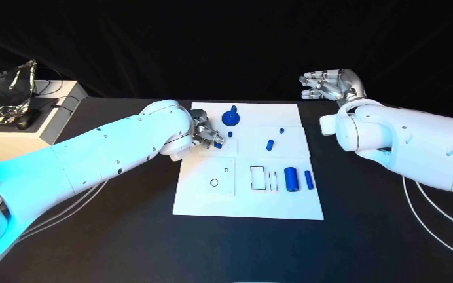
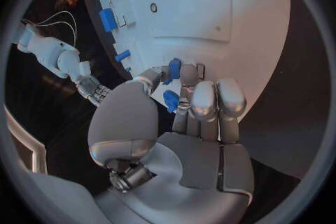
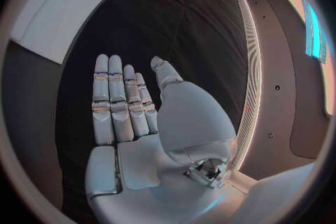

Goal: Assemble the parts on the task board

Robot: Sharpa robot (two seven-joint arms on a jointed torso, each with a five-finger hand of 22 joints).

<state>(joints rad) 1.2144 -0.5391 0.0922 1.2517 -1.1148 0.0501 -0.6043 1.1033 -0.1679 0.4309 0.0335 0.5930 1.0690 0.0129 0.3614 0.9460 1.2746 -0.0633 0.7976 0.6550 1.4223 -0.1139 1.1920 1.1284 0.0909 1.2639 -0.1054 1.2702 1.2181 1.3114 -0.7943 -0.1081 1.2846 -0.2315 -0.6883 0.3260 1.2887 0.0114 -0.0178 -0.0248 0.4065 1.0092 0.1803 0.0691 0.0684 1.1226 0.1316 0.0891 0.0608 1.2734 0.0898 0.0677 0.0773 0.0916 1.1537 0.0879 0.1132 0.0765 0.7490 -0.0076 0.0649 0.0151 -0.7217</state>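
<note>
Your left hand [image 1: 203,136] pinches a small blue peg [image 2: 171,101] over the matte white board [image 1: 283,207]; right hand [image 1: 330,85], at 2 o'clock, lies flat, released.

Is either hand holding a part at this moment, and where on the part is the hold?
The left hand pinches a small blue part between its fingertips, which hide where on it they grip. The right hand holds nothing, fingers straight.

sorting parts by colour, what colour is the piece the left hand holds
Blue, clearest in the left wrist view: the small part pinched by the left hand.
</note>
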